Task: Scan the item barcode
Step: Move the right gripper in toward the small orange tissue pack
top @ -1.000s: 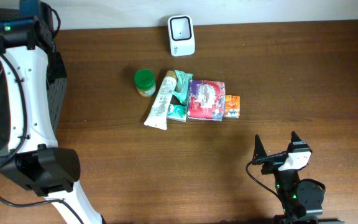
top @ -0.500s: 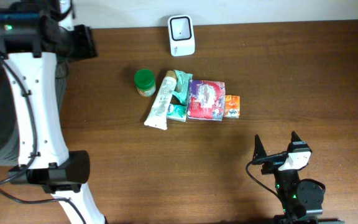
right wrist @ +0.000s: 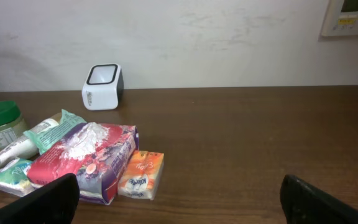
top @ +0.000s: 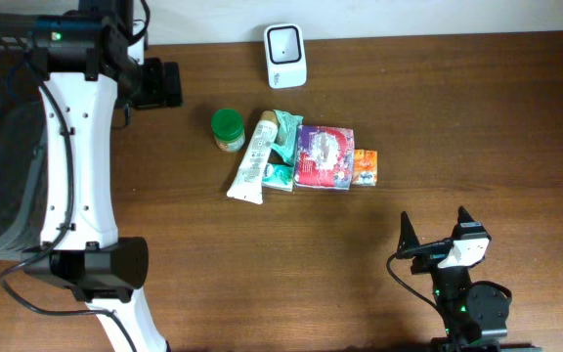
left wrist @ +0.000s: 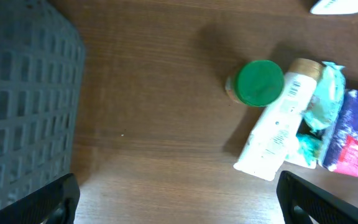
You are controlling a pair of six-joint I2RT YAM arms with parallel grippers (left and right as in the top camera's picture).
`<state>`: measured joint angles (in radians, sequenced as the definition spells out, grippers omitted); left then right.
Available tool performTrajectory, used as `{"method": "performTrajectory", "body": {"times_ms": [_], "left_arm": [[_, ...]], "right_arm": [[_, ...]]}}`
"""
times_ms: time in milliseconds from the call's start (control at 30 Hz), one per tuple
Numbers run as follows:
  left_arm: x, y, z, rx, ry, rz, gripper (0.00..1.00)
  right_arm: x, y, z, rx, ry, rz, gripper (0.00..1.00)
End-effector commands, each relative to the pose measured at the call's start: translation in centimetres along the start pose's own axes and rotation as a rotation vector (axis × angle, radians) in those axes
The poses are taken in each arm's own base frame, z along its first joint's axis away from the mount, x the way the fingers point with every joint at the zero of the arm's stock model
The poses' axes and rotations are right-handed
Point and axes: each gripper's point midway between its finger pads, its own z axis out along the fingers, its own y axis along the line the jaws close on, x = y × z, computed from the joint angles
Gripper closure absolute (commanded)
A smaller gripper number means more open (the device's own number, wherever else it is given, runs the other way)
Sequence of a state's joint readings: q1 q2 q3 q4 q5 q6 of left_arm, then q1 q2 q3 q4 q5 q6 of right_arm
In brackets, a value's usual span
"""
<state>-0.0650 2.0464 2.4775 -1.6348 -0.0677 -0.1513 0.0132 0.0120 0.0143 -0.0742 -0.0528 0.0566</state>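
Listing from the left gripper (left wrist: 179, 208) outward: I see its jaws spread wide, one finger (left wrist: 39, 200) at each lower corner of my wrist view, holding nothing, bare table (left wrist: 154, 124) between them.
- Ahead, toward the right-hand finger: green-lidded jar (left wrist: 260, 83), upright, close beside the cap end of the white tube (left wrist: 272, 140), which lies flat.
- Beyond the tube: teal pouch (left wrist: 325, 93), then purple-and-red packet (left wrist: 353, 134), cut off by the frame edge.
- Beside the left-hand finger: dark mesh basket (left wrist: 23, 99), well apart from the items.

Right gripper (right wrist: 188, 199): jaws likewise spread and empty, low over the table.
- Nearest, ahead and left of the jaws: small orange pack (right wrist: 142, 175), touching the packet.
- Behind these, from this side: pouch, tube and jar, screened in part by the packet.
- Farthest: white scanner (right wrist: 102, 87), upright at the table's back edge near the wall, apart from the cluster. The pouch and packet lie between these jaws and it.

All five items lie in the one cluster, between the two grippers.
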Motion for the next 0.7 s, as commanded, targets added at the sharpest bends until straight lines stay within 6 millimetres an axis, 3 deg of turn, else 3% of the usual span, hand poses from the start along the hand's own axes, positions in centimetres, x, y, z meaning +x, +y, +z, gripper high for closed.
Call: {"method": "performTrajectory", "body": {"times_ms": [0,67,167,267,400,533,567,600,667], "left_arm": [[0.1,0.4,0.3,-0.018,0.009,-0.021,0.01],[0.2,0.4,0.3,-0.019,0.014,-0.021,0.01],[0.2,0.4,0.3,-0.019,0.014,-0.021,0.01],[0.2,0.4,0.3,-0.019,0.014,-0.021,0.01],[0.2,0.4,0.3,-0.019,0.014,-0.021,0.01],[0.2,0.4,0.3,-0.019,0.014,-0.021,0.01],[0.2,0.4,0.3,-0.019,0.014,-0.021,0.01],[0.2,0.4,0.3,-0.019,0.014,-0.021,0.01],[0.2,0.4,0.3,-0.019,0.014,-0.021,0.01]], "right_arm": [[0.1,1.6,-0.1,-0.098,-0.003,0.013,0.02],[0.1,6.8,-1.4,-0.409,0.015,0.069,0.02],[-0.6,9.8,-3.1,-0.613,-0.001,0.058,0.02],[-3.6,10.5,-3.8,-0.660,-0.112,0.081,0.01],[-11.2,10.8,-7.1,-0.696,-0.468,0.006,0.01],[-19.6,8.4,-10.3,-0.515,-0.751,-0.020,0.01],[-21.6,8.4,-11.1,-0.478,-0.782,-0.084,0.01],[-22.2,8.5,-11.3,-0.466,-0.782,-0.112,0.01],[-24.5,8.6,-10.8,-0.416,-0.717,-0.205,0.01]]}}
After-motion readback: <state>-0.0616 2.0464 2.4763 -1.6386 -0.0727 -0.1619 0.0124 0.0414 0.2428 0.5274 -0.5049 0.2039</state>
